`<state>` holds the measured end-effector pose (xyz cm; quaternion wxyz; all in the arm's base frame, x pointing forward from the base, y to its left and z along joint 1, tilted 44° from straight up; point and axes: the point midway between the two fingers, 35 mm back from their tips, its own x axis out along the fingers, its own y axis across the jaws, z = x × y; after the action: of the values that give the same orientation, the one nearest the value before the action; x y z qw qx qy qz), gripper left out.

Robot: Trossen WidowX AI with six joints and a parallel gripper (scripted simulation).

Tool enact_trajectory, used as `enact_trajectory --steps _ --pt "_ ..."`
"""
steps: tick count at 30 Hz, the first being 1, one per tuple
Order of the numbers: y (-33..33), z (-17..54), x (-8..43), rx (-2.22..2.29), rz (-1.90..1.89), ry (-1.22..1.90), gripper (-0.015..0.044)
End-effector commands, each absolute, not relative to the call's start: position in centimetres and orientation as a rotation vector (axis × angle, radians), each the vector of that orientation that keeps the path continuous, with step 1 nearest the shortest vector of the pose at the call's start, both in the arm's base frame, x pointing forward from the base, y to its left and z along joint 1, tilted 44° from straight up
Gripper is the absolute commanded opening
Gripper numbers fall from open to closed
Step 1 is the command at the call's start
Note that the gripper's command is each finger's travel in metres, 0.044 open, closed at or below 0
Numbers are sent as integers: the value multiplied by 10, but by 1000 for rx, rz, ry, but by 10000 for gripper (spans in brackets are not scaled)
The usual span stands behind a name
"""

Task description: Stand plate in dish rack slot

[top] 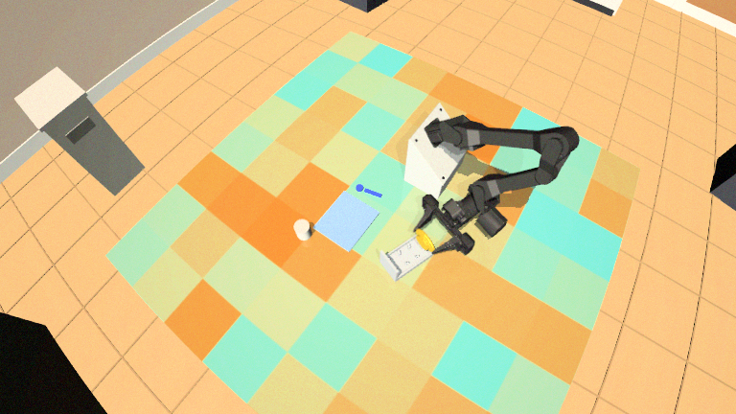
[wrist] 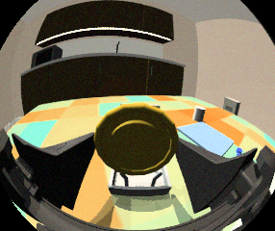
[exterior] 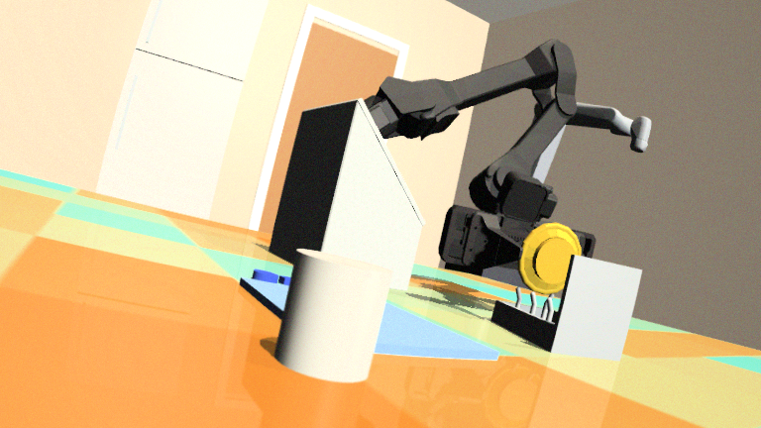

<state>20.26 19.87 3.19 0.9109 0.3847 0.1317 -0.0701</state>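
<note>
The yellow plate (top: 425,240) (exterior: 555,260) (wrist: 137,141) stands upright on edge between the fingers of my gripper (top: 425,241) (wrist: 137,141), which is shut on its rim from both sides. The white dish rack (top: 388,264) (exterior: 600,306) (wrist: 139,191) sits just below the plate, its tall end panel on the side away from the arm. In the exterior view the plate's lower edge is near the height of the rail tops, partly behind the end panel. The plate is over the arm-side part of the rack; whether it touches the rails is hidden.
A light blue flat board (top: 347,220) (exterior: 434,331) (wrist: 206,137) lies beside the rack, with a blue spoon-like thing (top: 372,193) near it. A white cylinder (top: 303,230) (exterior: 336,316) (wrist: 199,115) stands past the board. A white slanted block (top: 425,162) (exterior: 370,210) is by the arm's base.
</note>
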Motion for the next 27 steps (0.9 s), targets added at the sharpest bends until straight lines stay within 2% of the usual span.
enact_trajectory --steps 1,27 --pt "196 27 206 779 -147 277 0" --pt "204 12 214 801 -140 279 0"
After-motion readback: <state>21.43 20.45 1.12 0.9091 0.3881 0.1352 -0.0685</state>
